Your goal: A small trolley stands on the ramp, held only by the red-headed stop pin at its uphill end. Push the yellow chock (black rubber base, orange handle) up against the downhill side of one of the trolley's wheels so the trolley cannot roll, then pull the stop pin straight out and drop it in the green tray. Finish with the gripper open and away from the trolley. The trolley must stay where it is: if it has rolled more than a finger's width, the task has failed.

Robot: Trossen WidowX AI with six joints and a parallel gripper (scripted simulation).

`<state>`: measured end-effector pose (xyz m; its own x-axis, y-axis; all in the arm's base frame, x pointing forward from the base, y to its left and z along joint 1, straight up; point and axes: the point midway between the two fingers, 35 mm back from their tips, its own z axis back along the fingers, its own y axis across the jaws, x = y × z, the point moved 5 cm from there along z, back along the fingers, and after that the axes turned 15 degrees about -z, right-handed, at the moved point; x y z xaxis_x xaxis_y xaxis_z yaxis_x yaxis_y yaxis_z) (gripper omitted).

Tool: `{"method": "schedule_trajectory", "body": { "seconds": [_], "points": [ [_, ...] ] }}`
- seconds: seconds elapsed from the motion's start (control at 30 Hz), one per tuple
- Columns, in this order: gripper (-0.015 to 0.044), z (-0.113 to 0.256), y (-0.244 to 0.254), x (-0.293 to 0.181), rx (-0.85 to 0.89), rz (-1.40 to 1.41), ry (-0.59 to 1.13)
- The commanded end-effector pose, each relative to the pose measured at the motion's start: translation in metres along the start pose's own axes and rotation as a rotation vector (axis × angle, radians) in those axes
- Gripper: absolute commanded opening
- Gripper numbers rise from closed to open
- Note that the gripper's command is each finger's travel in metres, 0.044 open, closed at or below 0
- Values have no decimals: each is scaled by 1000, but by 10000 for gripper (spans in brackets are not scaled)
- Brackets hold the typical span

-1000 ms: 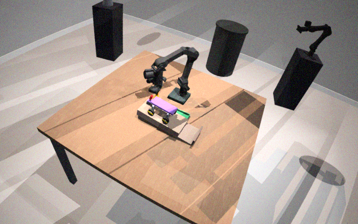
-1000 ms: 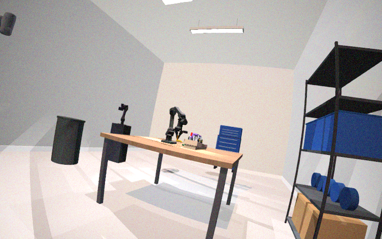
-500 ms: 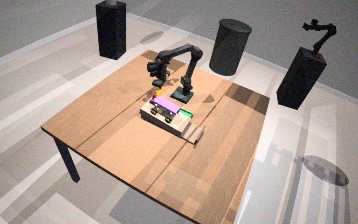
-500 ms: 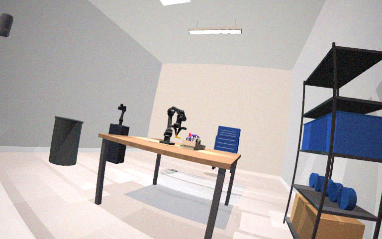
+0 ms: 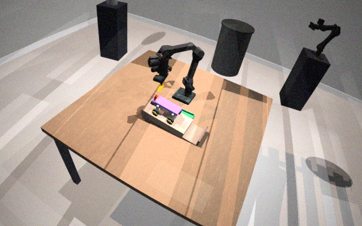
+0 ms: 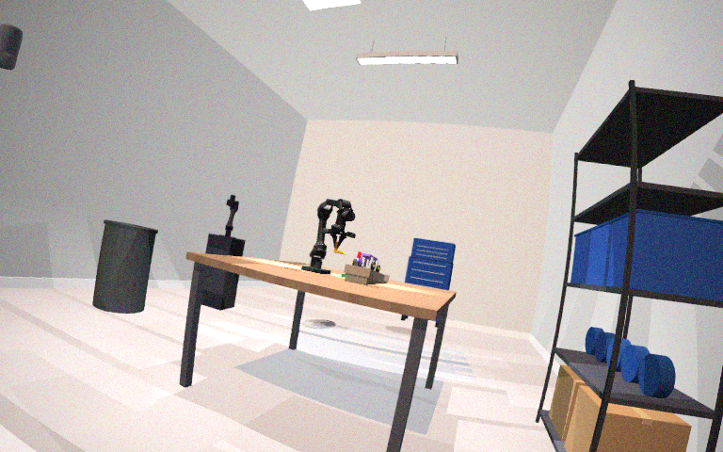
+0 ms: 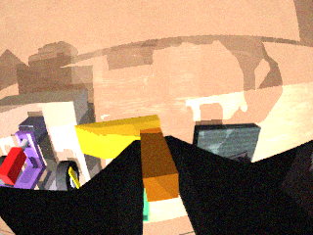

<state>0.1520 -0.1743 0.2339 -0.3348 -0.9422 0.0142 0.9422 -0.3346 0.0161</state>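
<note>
My gripper (image 5: 161,84) (image 6: 336,244) (image 7: 153,144) is shut on the orange handle of the yellow chock (image 5: 160,87) (image 6: 339,251) (image 7: 114,138). The chock hangs above the table, beside the ramp's uphill end; its black base is not visible. The purple trolley (image 5: 168,105) (image 7: 30,172) stands on the ramp (image 5: 184,127) (image 6: 358,273) (image 7: 60,110). The red-headed stop pin (image 5: 156,97) (image 6: 359,255) (image 7: 13,165) stands upright at the trolley's uphill end. The green tray (image 5: 188,114) (image 7: 146,211) lies behind the ramp in the top view, partly hidden; fingers cover most of it in the wrist view.
The arm's dark base plate (image 5: 183,95) (image 7: 227,139) stands close behind the trolley and tray in the top view. The ramp's low end has an upright end board (image 5: 203,135). A dark bin (image 5: 232,47) and pedestals stand on the floor beyond the table.
</note>
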Motion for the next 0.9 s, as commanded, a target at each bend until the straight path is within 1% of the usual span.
{"method": "schedule_trajectory", "body": {
  "seconds": [0.0, 0.2, 0.87],
  "points": [
    [0, 6, 2, 0, 5, -3, 3],
    [0, 6, 2, 0, 5, 43, 2],
    [0, 6, 2, 0, 8, 717, -2]
  ]
}}
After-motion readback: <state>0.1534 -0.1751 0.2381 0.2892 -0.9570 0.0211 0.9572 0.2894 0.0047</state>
